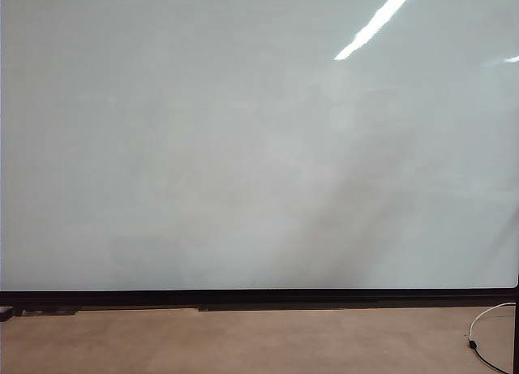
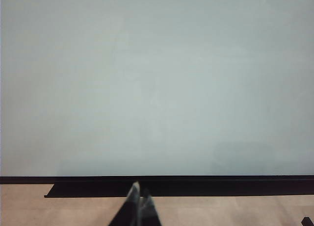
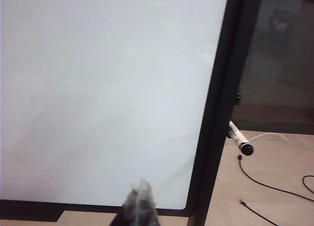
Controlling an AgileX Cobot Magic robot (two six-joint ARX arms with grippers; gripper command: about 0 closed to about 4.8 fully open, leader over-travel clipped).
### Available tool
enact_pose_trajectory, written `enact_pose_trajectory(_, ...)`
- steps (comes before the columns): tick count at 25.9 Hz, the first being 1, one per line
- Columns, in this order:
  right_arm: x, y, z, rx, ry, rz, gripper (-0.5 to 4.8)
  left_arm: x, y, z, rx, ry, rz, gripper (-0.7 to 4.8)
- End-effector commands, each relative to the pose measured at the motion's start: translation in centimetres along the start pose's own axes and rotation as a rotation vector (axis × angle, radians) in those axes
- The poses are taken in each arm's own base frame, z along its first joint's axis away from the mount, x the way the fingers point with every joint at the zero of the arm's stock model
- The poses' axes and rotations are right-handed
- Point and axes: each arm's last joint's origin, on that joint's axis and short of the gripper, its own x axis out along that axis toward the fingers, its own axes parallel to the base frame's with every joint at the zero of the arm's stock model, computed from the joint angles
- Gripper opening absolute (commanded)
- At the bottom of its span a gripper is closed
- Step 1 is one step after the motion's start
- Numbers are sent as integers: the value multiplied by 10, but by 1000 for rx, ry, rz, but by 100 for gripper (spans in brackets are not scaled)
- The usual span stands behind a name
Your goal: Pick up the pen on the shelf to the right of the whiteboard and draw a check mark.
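A large blank whiteboard (image 1: 243, 147) fills the exterior view above a tan floor (image 1: 243, 341). The pen (image 3: 239, 139) juts out beside the board's black right frame edge. The left gripper (image 2: 139, 199) and right gripper (image 3: 140, 194), both clenched and empty, sit low before the board.

Exterior, both wrist views face whiteboard (image 1: 243, 147) head-on; right wrist angled toward frame edge.

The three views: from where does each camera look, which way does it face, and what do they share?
Exterior view: off the arms, facing the whiteboard straight on; no robot part shows.
Left wrist view: on the left arm, facing the board's lower edge; the shut left gripper shows.
Right wrist view: on the right arm, facing the board's right frame and the pen beyond; the shut right gripper shows.
All share the whiteboard.
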Motion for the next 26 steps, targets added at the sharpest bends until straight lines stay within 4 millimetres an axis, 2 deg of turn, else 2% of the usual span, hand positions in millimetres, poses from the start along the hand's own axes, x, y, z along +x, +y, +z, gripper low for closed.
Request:
enact_pose_trajectory(1,0,-2,4,2,-27,-46,2,0,0,2,5,-15,-1,-4)
enact_pose_trajectory(6,-1,-5,4,3,-18,-155,0,0,0,2,5,-15,-1,-4)
enact_pose_trajectory(19,3,-7,-5,2,81,-226,1,0,0,2,5,-15,-1,-4)
enact_pose_trajectory(21,5,-7,-7,4,105,-242,100,0,0,2,5,-15,-1,-4)
enact_pose_trajectory(22,6,-7,-7,7,111,-242,133,0,0,2,5,-15,-1,-4)
enact_pose_trajectory(24,7,-7,-8,8,119,-242,159,0,0,2,5,-15,-1,-5)
enact_pose_trajectory(26,8,-8,-8,8,119,-246,209,0,0,2,5,-15,-1,-4)
